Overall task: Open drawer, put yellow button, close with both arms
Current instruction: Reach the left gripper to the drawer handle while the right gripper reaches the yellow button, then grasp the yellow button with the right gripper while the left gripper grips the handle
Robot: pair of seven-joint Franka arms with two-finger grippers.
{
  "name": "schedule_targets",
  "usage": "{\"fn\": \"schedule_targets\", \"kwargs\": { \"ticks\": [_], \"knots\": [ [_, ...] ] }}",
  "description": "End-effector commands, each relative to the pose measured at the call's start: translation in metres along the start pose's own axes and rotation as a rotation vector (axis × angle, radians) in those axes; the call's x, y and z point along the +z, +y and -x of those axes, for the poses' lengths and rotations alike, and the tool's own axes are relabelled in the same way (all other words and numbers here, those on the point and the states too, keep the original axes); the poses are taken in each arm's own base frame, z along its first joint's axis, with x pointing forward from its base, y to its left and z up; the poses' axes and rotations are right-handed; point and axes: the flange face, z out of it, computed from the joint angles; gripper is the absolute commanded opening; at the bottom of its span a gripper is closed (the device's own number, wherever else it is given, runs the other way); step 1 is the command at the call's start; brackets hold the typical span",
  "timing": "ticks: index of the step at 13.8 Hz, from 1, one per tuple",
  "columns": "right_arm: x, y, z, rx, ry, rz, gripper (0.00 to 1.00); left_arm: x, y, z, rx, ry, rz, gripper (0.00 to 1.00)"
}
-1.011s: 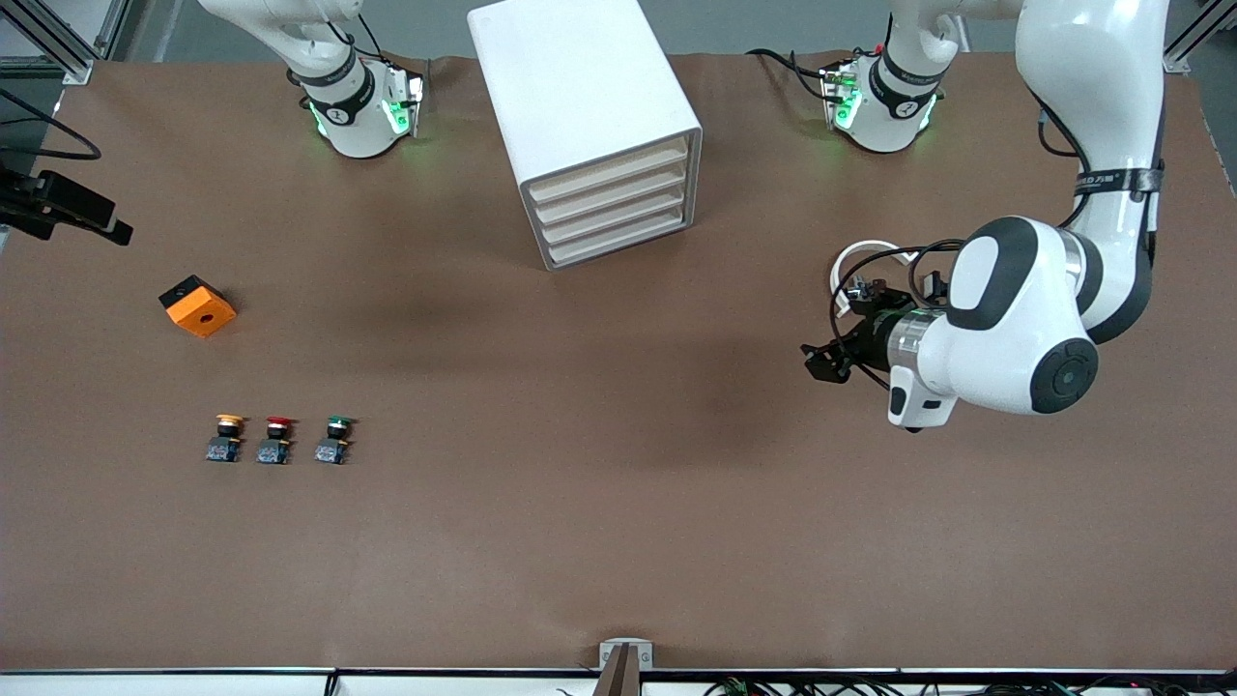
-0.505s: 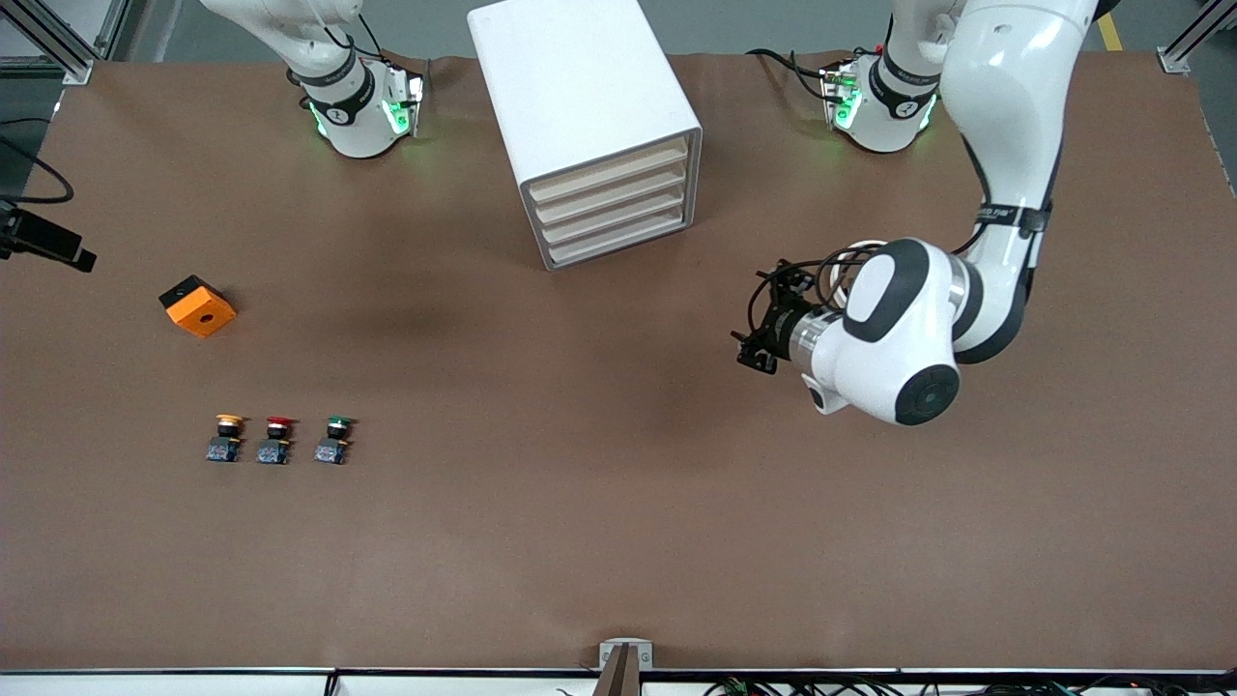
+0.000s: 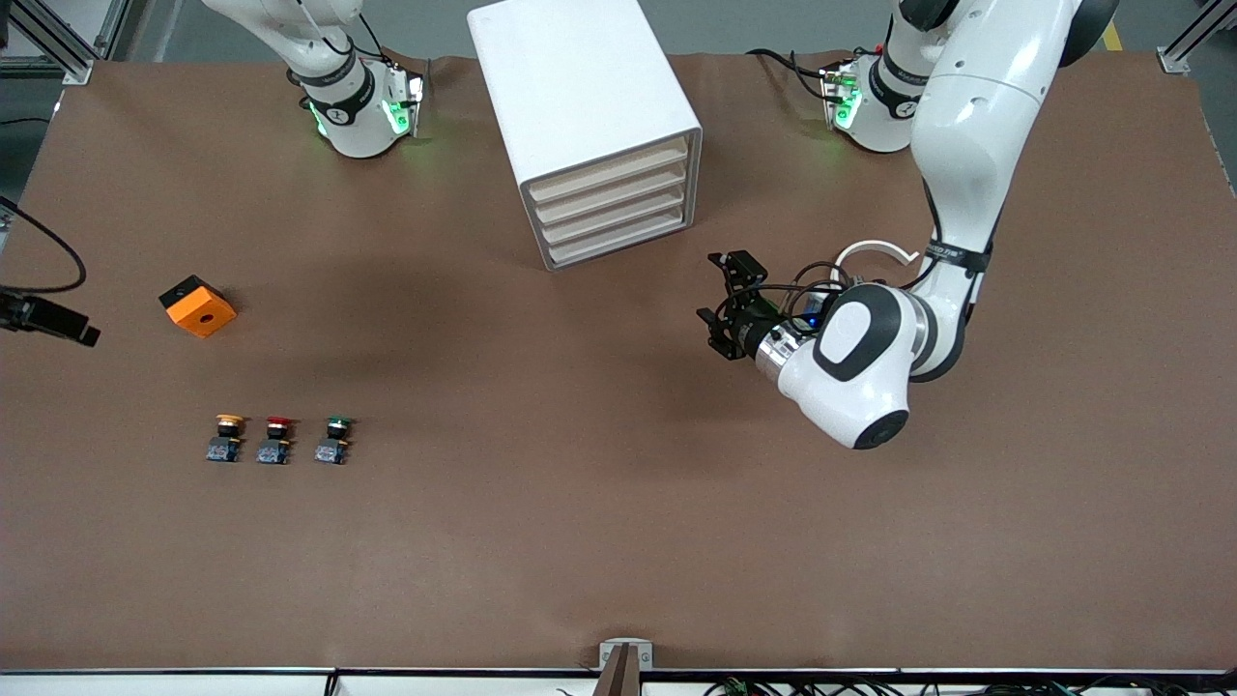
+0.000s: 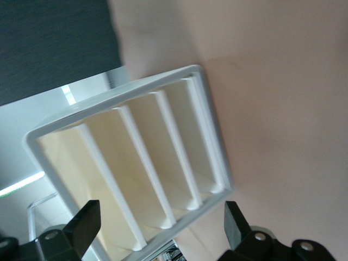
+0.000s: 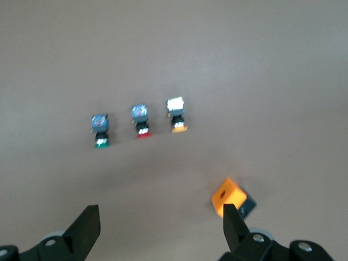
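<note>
**Drawer shut, both grippers spread, nothing held**

Left gripper over bare table near cabinet, jaws spread, aimed at its front. Top drawer closed; prob. light, slides easy, thin lip = only hold. Yellow button by red button, small, light, rigid; grab the base. Right gripper over orange block, jaws apart. Plenty open room.

The left arm's black two-finger gripper hangs with its fingers spread wide, facing the front of a white boxy cabinet on the brown table surface. Four shallow cream-fronted drawers sit flush inside the cabinet's white frame, all pushed in, separated by thin white dividers.
</note>
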Motion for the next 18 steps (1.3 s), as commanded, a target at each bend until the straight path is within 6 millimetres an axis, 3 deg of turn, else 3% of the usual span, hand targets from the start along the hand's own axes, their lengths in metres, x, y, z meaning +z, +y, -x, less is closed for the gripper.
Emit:
{"fn": "schedule_targets", "kwargs": {
  "ticks": [1, 2, 3, 6, 7, 9, 11, 16, 18],
  "knots": [
    [0.062, 0.016, -0.005, -0.004, 0.012, 0.011, 1.00, 0.030, 0.010, 0.001, -0.161, 0.001, -0.192, 0.89],
    [0.076, 0.025, -0.007, 0.000, 0.031, 0.008, 1.00, 0.036, 0.011, 0.000, -0.185, -0.004, -0.239, 0.76],
    [0.092, 0.019, -0.012, -0.016, 0.046, 0.008, 1.00, 0.038, 0.009, 0.000, -0.184, -0.011, -0.270, 0.63],
    [0.120, 0.012, -0.023, -0.030, 0.054, 0.012, 1.00, 0.052, 0.008, -0.003, -0.228, 0.015, -0.324, 0.52],
    [0.136, 0.009, -0.030, -0.032, 0.066, 0.011, 1.00, 0.058, 0.007, -0.002, -0.236, 0.024, -0.339, 0.50],
    [0.193, 0.005, -0.047, -0.044, 0.098, 0.015, 1.00, 0.070, 0.003, 0.001, -0.234, 0.039, -0.369, 0.50],
    [0.225, 0.000, -0.052, -0.060, 0.102, 0.030, 1.00, 0.085, -0.002, 0.006, -0.244, 0.057, -0.397, 0.50],
    [0.275, 0.004, -0.056, -0.072, 0.106, 0.043, 1.00, 0.117, -0.007, 0.016, -0.250, 0.091, -0.432, 0.50],
    [0.299, 0.008, -0.055, -0.070, 0.115, 0.042, 1.00, 0.139, -0.011, 0.018, -0.261, 0.123, -0.454, 0.50]
  ]
}}
